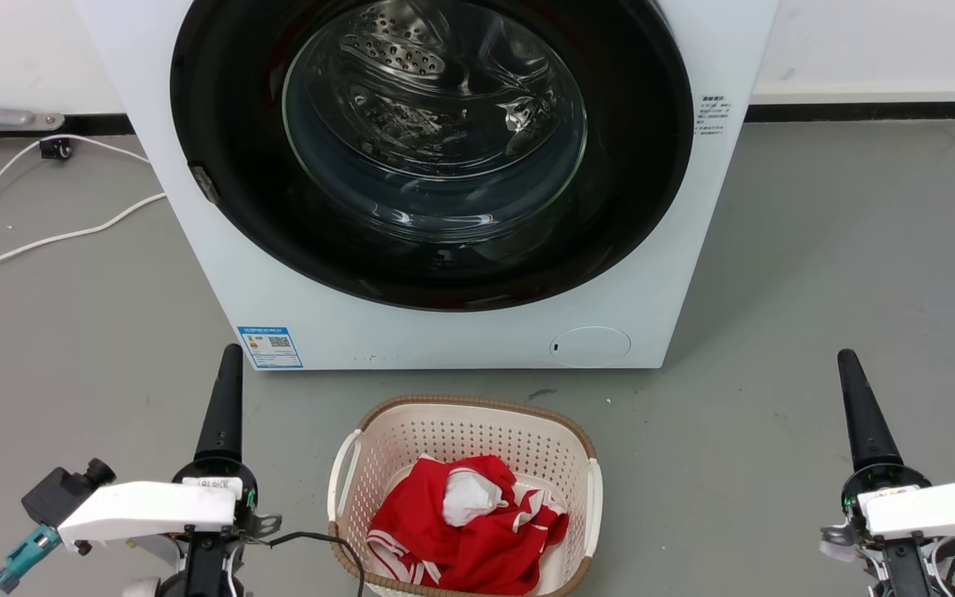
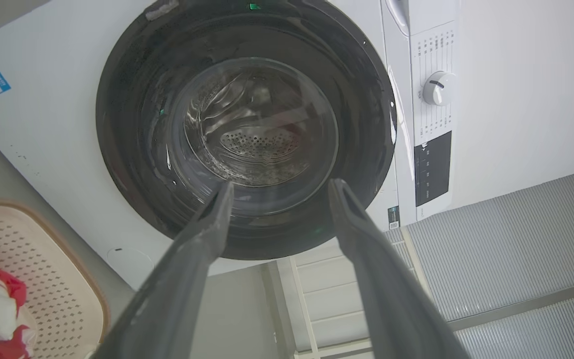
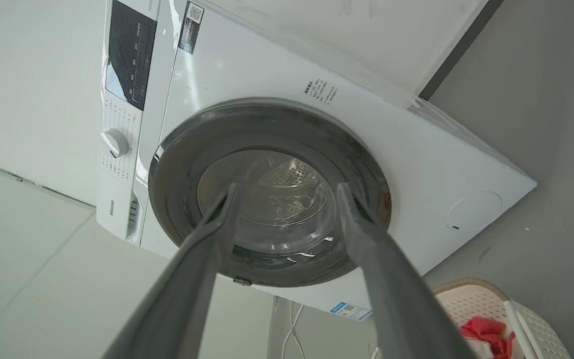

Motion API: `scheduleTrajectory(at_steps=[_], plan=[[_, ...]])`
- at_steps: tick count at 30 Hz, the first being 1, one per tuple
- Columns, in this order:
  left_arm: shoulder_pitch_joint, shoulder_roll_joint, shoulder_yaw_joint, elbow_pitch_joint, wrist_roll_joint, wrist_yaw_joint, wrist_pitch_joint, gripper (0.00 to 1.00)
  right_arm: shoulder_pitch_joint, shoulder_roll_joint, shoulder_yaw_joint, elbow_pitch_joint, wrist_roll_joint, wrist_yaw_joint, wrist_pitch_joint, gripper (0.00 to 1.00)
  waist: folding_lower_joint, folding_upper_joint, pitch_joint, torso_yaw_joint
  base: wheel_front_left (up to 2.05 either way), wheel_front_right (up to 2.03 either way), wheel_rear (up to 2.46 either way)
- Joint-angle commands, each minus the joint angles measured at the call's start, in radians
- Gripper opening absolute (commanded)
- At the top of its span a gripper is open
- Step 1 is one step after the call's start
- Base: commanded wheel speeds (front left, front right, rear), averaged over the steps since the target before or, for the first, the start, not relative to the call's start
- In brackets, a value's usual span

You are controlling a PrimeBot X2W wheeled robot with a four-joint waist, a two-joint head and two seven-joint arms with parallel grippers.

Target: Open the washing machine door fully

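A: Where's the washing machine door [image 1: 432, 141]?
B: Shut, flush on the washing machine [image 1: 444, 340] front, dead ahead.
A: Pincers?
B: L gripper [image 2: 281, 184] fingers apart, empty, well short of door. R gripper [image 3: 287, 187] same. Between them, basket [image 1: 461, 410] w/ red cloth [image 1: 477, 547].

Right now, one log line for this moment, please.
washing machine door shut | left gripper open, off door | right gripper open, off door
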Motion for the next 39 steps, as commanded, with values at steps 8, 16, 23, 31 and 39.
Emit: scheduleTrajectory(at_steps=[8,16,23,31,39], plan=[[-0.026,0.004,-0.002,-0.054,0.253,-0.002,-0.036,1.0,-0.008,0.001,0.012,-0.075,-0.273,0.0,-0.035,1.0,0.0,0.0,0.001,-0.001,0.0,0.0,0.0],[-0.013,0.003,-0.018,-0.073,0.472,0.001,-0.062,1.0,0.007,0.002,0.034,-0.098,-0.476,0.0,-0.06,1.0,0.0,0.0,0.001,-0.004,0.0,0.0,0.0],[0.0,0.003,-0.043,-0.073,0.68,0.013,-0.091,1.0,0.018,0.003,0.043,-0.094,-0.658,0.0,-0.057,1.0,0.0,0.0,-0.001,-0.006,0.0,0.0,0.0],[0.011,0.006,-0.063,-0.072,0.819,0.033,-0.114,1.0,0.015,0.004,0.033,-0.08,-0.776,0.0,-0.042,1.0,0.0,0.0,-0.003,-0.005,0.0,0.0,0.0],[0.022,0.014,-0.084,-0.071,0.912,0.057,-0.132,1.0,0.023,0.005,0.032,-0.075,-0.86,0.0,-0.042,1.0,0.0,0.0,-0.003,-0.005,0.0,0.0,0.0]])
